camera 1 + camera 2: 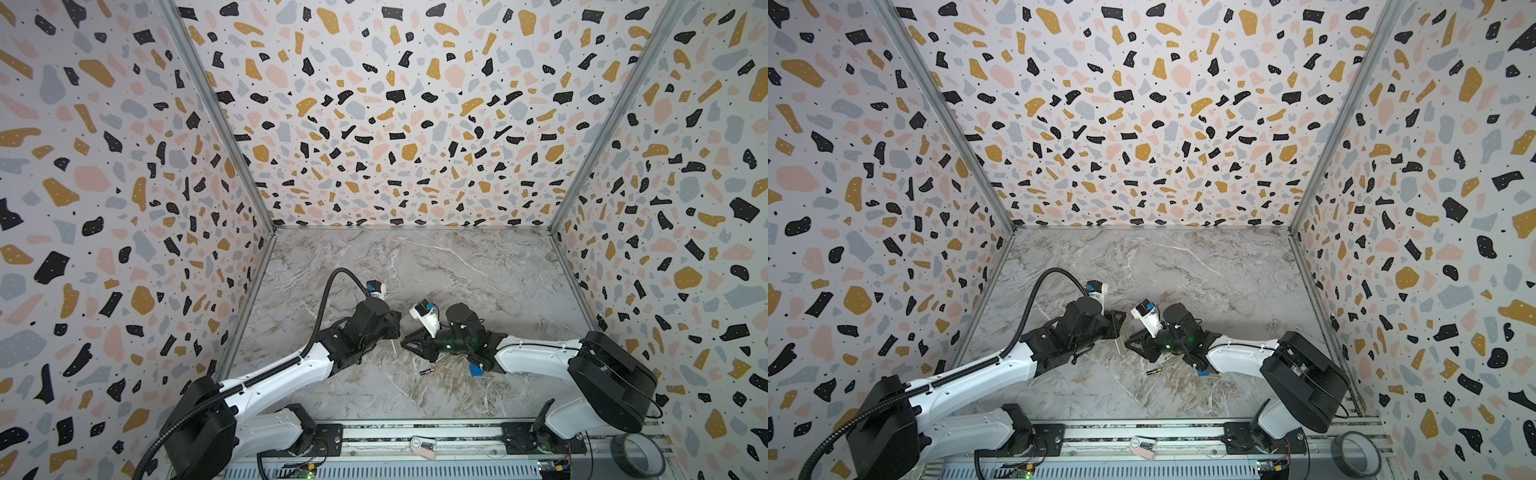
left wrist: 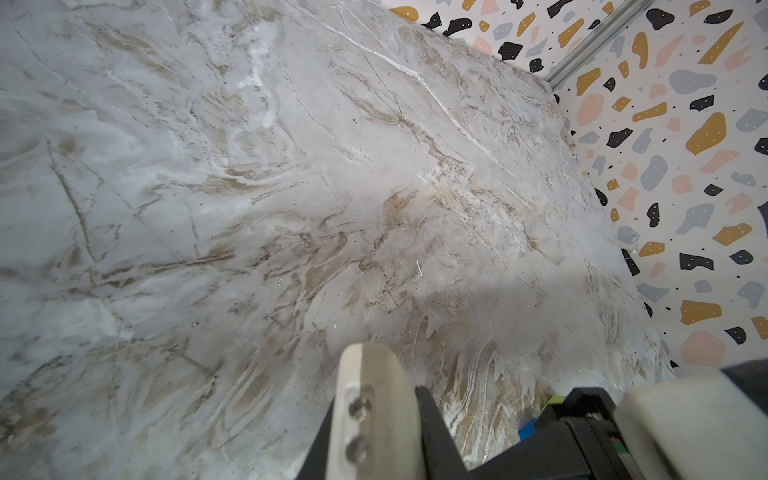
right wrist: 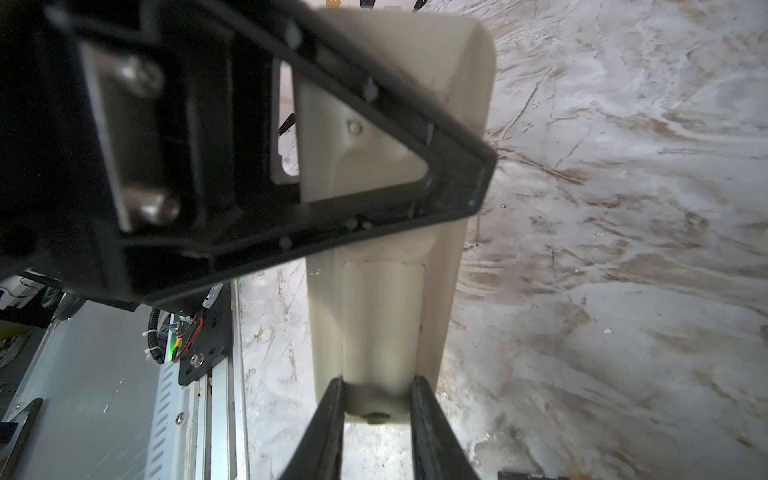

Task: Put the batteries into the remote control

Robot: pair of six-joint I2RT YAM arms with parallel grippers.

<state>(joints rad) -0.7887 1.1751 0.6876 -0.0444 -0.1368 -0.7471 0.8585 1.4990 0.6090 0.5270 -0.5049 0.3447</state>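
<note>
The remote control (image 1: 395, 347) (image 1: 1119, 345) hangs edge-up just above the marble table's middle, between the two arms. My left gripper (image 1: 397, 332) (image 2: 376, 395) is shut on its cream edge (image 2: 374, 407). The right wrist view shows its plain back (image 3: 382, 311) with the outlined battery cover. My right gripper (image 1: 406, 338) (image 3: 376, 386) has its black fingertips (image 3: 332, 399) pressed against both sides of the raised strip at the remote's near end. One black battery (image 1: 427, 371) (image 1: 1154, 371) (image 3: 528, 476) lies loose on the table in front of the grippers.
A blue cube (image 1: 476, 370) (image 2: 528, 430) sits under the right arm's wrist, with a green cube (image 2: 555, 400) beside it. A tape roll (image 1: 638, 455) and the metal rail (image 1: 415, 432) run along the front. Patterned walls close in three sides.
</note>
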